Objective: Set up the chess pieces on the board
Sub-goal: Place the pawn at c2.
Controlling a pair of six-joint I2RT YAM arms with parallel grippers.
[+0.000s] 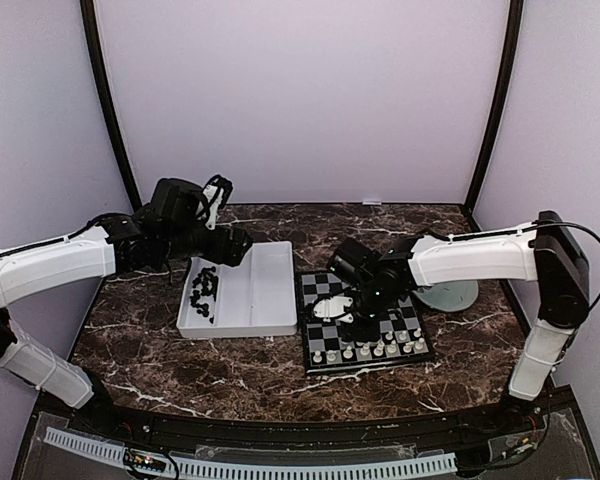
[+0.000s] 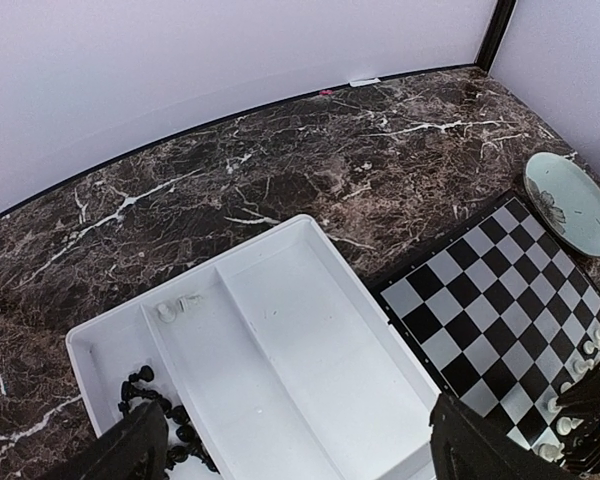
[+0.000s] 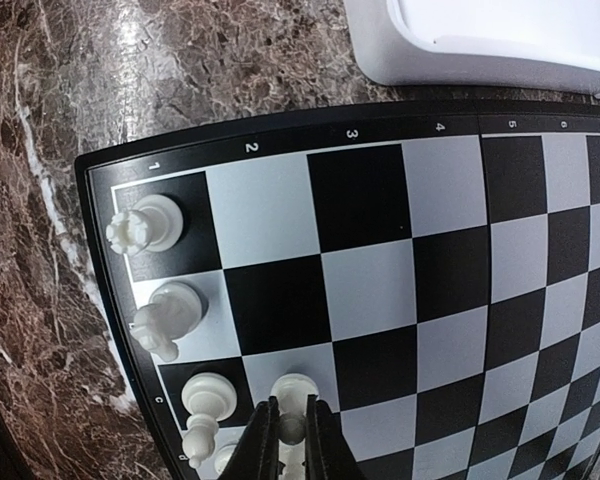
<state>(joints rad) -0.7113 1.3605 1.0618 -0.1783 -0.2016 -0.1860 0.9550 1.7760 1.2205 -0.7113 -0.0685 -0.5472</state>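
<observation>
The board (image 1: 325,286) of black and silver checks lies right of centre. White chess pieces (image 1: 372,350) line its near edge. My right gripper (image 3: 292,432) is shut on a white pawn (image 3: 296,392) that stands on a light square in the second row, beside a rook (image 3: 145,222), a knight (image 3: 166,314) and a bishop (image 3: 206,404). My left gripper (image 2: 300,450) hangs open and empty over the white tray (image 2: 310,350). Black pieces (image 2: 152,402) are heaped in the tray's left compartment. Two white pieces (image 2: 177,307) lie in the middle one.
The white tray (image 1: 252,300) sits just left of the board, nearly touching it. A pale green plate (image 1: 452,296) lies on the marble beyond the board's right side, under the right arm. Purple walls close off the back and both sides.
</observation>
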